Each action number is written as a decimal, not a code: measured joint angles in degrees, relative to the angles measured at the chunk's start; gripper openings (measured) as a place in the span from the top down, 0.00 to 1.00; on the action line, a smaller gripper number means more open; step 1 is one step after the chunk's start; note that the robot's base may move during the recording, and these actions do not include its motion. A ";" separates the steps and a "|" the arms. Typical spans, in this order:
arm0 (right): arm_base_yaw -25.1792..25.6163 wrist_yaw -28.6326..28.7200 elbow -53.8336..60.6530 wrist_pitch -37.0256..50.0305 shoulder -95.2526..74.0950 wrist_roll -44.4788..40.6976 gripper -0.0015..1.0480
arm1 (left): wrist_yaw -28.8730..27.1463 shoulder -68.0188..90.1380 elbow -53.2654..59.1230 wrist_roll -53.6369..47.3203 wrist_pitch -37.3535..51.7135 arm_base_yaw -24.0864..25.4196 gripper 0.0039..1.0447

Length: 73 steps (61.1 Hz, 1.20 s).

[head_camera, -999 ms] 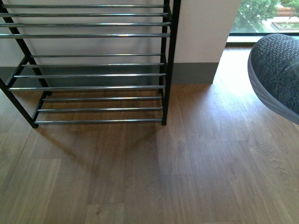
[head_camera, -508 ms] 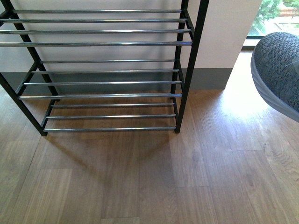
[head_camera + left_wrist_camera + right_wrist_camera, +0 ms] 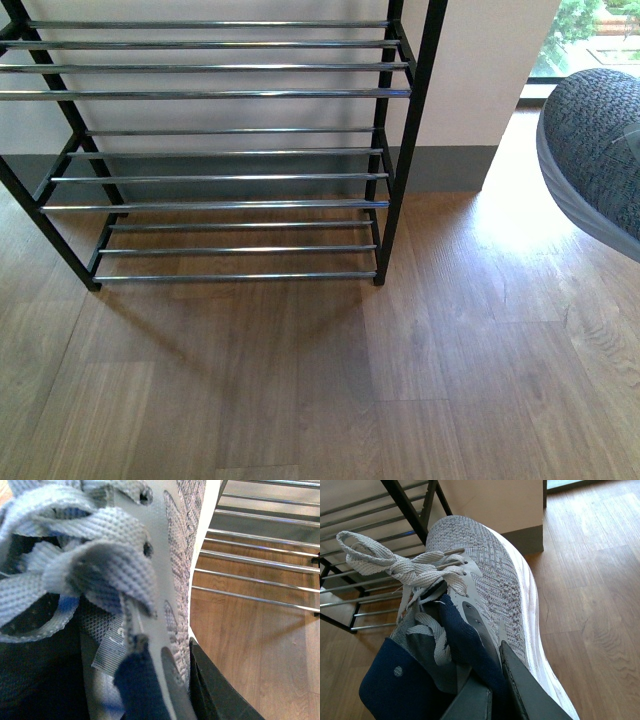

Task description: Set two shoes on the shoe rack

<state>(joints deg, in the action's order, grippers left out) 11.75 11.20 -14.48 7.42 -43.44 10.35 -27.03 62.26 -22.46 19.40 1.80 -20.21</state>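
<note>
The shoe rack [image 3: 230,95] stands against the wall, a black frame with chrome rods and bare shelves. In the front view a grey knit sneaker's toe [image 3: 598,145] hangs above the floor at the right edge. In the right wrist view my right gripper [image 3: 490,695] is shut on a grey knit sneaker [image 3: 492,587] at its navy collar, toe towards the rack [image 3: 410,510]. In the left wrist view my left gripper [image 3: 150,695] is shut on the other grey knit sneaker [image 3: 170,555]; its laces fill the view and rack rods [image 3: 260,565] lie beyond. No slippers show.
Wooden plank floor [image 3: 330,380] spreads in front of the rack. A white wall corner with a grey skirting [image 3: 455,165] stands right of the rack. A window down to the floor [image 3: 590,40] lies beyond it.
Two seconds ago the rack sat further left and higher in the front view; over the last half second nothing has moved. Both sneakers stay held.
</note>
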 joint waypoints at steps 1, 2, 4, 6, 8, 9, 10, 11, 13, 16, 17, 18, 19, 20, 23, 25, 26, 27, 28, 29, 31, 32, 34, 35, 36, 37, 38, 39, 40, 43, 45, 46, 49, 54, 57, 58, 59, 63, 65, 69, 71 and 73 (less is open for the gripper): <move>0.00 0.00 0.00 0.00 0.00 0.00 0.99 | 0.00 0.00 0.00 0.00 0.00 0.00 0.98; 0.00 0.00 0.00 0.00 0.00 0.00 0.99 | 0.02 0.00 0.00 0.00 0.00 0.00 0.98; 0.00 -0.04 0.00 0.00 0.00 0.00 0.99 | 0.09 0.00 0.00 0.00 0.00 -0.07 0.98; 0.00 -0.22 0.00 0.00 0.00 0.00 0.99 | 0.13 0.00 0.00 0.00 0.00 -0.20 0.98; 0.04 -0.46 0.00 0.00 0.00 0.02 0.99 | 0.13 -0.02 0.00 0.00 0.00 -0.26 0.98; 0.02 -0.42 0.00 0.00 0.00 0.00 0.99 | 0.17 0.00 0.00 -0.02 0.00 -0.26 0.98; 0.02 -0.39 0.00 0.00 0.00 0.00 0.99 | 0.17 0.00 0.02 -0.02 0.00 -0.24 0.98; 0.02 -0.35 0.00 0.00 0.02 0.00 0.99 | 0.11 0.00 0.04 0.02 -0.02 -0.20 0.98; 0.02 -0.26 0.00 0.00 0.07 0.00 0.99 | -0.02 0.00 0.04 0.02 -0.02 -0.20 0.98; 0.02 -0.24 0.00 0.00 0.04 0.02 0.99 | -0.13 -0.02 0.04 0.04 0.00 -0.20 0.98; 0.02 -0.24 0.00 0.00 0.04 0.02 0.99 | -0.13 -0.02 0.04 0.04 0.00 -0.20 0.98; 0.02 -0.24 0.00 0.00 0.04 0.04 0.99 | -0.11 -0.02 0.04 0.02 0.00 -0.20 0.98; 0.02 -0.22 0.00 0.00 0.04 0.07 0.99 | -0.09 -0.02 0.04 0.02 0.00 -0.20 0.98; 0.02 -0.13 0.00 0.00 0.04 0.07 0.99 | 0.00 0.00 0.04 0.00 0.00 -0.22 0.98; 0.02 0.02 0.00 0.00 0.04 0.07 0.99 | 0.17 0.00 0.04 0.00 0.00 -0.22 0.98; 0.02 0.15 0.00 0.00 0.04 0.04 0.99 | 0.15 0.00 0.04 0.00 0.00 -0.20 0.98; 0.00 0.22 0.00 0.00 0.04 0.04 0.99 | 0.09 0.00 0.04 0.00 0.00 -0.20 0.98; -0.02 0.31 0.00 0.00 0.02 0.04 0.99 | 0.00 0.00 0.04 0.00 0.00 -0.17 0.98; -0.02 0.35 0.00 0.00 0.02 0.04 0.99 | -0.04 0.00 0.04 0.00 0.00 -0.09 0.98; -0.02 0.39 0.00 0.00 0.00 0.07 0.99 | -0.20 0.00 0.04 0.02 -0.02 0.00 0.98; -0.02 0.39 0.00 0.00 0.00 0.07 0.99 | -0.44 0.00 0.04 0.02 -0.02 0.07 0.98; -0.02 0.44 0.00 0.00 0.00 0.07 0.99 | -0.52 0.00 0.04 0.02 -0.02 0.09 0.98; -0.02 0.42 0.00 0.00 0.00 0.07 0.99 | -0.66 0.00 0.04 0.02 0.00 0.07 0.98; -0.02 0.42 0.00 0.00 0.00 0.07 0.99 | -0.63 0.00 0.04 0.02 0.00 0.07 0.98; -0.02 0.44 0.00 0.00 0.00 0.07 0.99 | -0.57 0.00 0.04 0.02 0.00 0.07 0.98; -0.02 0.44 0.00 0.00 0.02 0.07 0.99 | -0.52 -0.02 0.04 0.02 0.00 0.07 0.98; -0.02 0.44 0.00 0.00 0.02 0.07 0.99 | -0.44 0.00 0.04 0.02 0.00 0.07 0.98; -0.02 0.46 0.00 0.00 0.02 0.07 0.99 | -0.31 0.00 0.04 0.02 0.00 0.07 0.98; -0.02 0.46 0.00 0.00 0.02 0.07 0.99 | -0.24 0.00 0.04 0.00 0.00 0.07 0.98; -0.02 0.42 0.00 0.00 0.02 0.07 0.99 | 0.00 0.00 0.04 0.02 0.00 0.07 0.98; -0.02 0.39 0.00 0.00 0.02 0.07 0.99 | 0.00 0.00 0.04 0.02 0.00 0.07 0.98; -0.02 0.37 0.00 0.00 0.02 0.07 0.99 | 0.00 0.00 0.04 0.02 -0.02 0.07 0.98; -0.02 0.15 0.00 0.00 0.02 0.07 0.99 | 0.00 0.00 0.04 0.00 0.00 0.07 0.98; -0.09 0.11 1.92 5.95 -0.02 -0.96 0.99 | 0.00 0.00 0.04 0.02 0.00 0.07 0.98; -0.68 -0.24 3.98 12.52 0.28 -1.64 0.99 | 0.00 0.00 0.04 0.02 0.00 0.07 0.98; -0.87 -0.33 4.09 13.20 0.46 -1.70 0.99 | 0.00 0.00 0.04 0.00 0.00 0.07 0.98; -1.05 -0.48 4.13 13.53 0.66 -1.75 0.99 | 0.00 0.00 0.04 0.02 -0.02 0.07 0.98; -2.19 -1.11 3.34 12.94 2.69 -1.44 0.99 | -0.02 0.00 0.04 0.02 0.00 0.07 0.98; -2.62 -1.49 2.54 11.47 3.69 -0.66 0.99 | 0.00 0.00 0.04 0.02 0.00 0.07 0.98; -3.48 -2.75 0.31 7.56 5.07 1.09 0.99 | 0.00 0.00 0.04 0.02 0.00 0.07 0.98; -3.74 -3.10 -0.48 6.19 5.33 1.95 0.99 | 0.00 0.00 0.04 0.02 0.00 0.07 0.98; -4.26 -3.50 -1.70 4.09 5.70 2.91 0.99 | 0.00 0.00 0.04 0.02 0.00 0.07 0.98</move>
<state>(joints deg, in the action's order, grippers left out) 7.49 7.70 -16.19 11.51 -37.74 13.26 -27.03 62.26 -22.41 19.42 1.80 -20.14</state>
